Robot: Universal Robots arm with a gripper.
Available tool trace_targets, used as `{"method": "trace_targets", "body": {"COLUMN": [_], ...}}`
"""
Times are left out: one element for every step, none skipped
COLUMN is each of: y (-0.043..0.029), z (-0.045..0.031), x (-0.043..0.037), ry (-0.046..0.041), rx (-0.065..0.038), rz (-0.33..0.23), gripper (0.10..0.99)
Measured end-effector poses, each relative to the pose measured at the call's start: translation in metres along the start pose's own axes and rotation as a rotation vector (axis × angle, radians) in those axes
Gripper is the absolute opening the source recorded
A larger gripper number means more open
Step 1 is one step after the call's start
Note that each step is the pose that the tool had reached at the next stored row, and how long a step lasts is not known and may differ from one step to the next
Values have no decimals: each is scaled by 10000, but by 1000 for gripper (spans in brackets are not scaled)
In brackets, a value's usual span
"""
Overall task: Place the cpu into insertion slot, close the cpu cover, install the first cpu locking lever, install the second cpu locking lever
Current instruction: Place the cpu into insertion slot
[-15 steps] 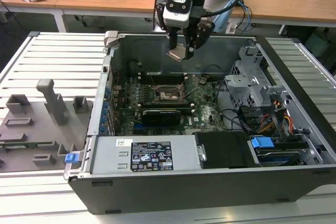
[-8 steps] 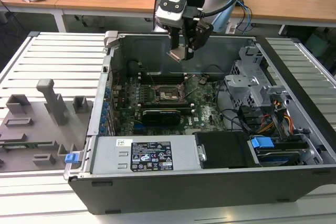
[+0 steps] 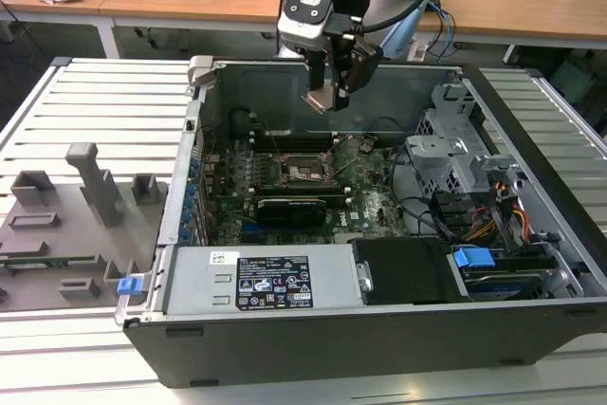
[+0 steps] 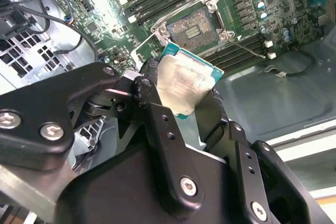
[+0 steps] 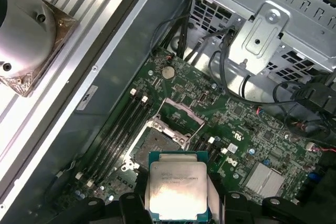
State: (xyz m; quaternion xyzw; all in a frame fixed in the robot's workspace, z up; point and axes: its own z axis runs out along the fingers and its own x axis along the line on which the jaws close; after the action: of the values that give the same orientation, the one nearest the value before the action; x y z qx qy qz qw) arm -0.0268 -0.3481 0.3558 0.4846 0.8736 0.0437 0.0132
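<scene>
One cpu (image 3: 320,100), one gripper (image 3: 332,82), one insertion slot (image 3: 305,170).

Exterior view: the chip hangs at upper centre of the frame, above the motherboard (image 3: 370,201). It is well apart from the slot and clear of the walls of the case (image 3: 379,348).

Second wrist view: two fingers (image 4: 152,95) are set wide, clamping the tilted cpu by opposite edges.

First wrist view: the cpu cover (image 5: 181,115) stands raised and the slot is bare.
</scene>
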Motion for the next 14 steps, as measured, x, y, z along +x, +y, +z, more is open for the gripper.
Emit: {"method": "trace_targets", "body": {"y": [-1,-1,-2,-2,-2,-3,-3,-3,-4,-5,-6,-7,-9,-10], "z": [7,9,12,16,21,26,30,39,47,56,64,75,89,103], "x": [0,0,0,0,0,-1,-1,-1,-1,-1,-1,-1,-2,-2], "ry": [0,-3,-20,-53,-87,-107,-122,-139,-152,-161,-170,-180,-191,-197], "rx": [1,1,-5,-13,-19,-23,-24,-19,-10,-3,5,16,36,46], "rz": [6,31,228,613,976,1215,1387,1629,1839,2010,2184,2379,2633,2787], "gripper": [525,525,525,525,525,525,525,525,525,525,525,525,525,525]}}
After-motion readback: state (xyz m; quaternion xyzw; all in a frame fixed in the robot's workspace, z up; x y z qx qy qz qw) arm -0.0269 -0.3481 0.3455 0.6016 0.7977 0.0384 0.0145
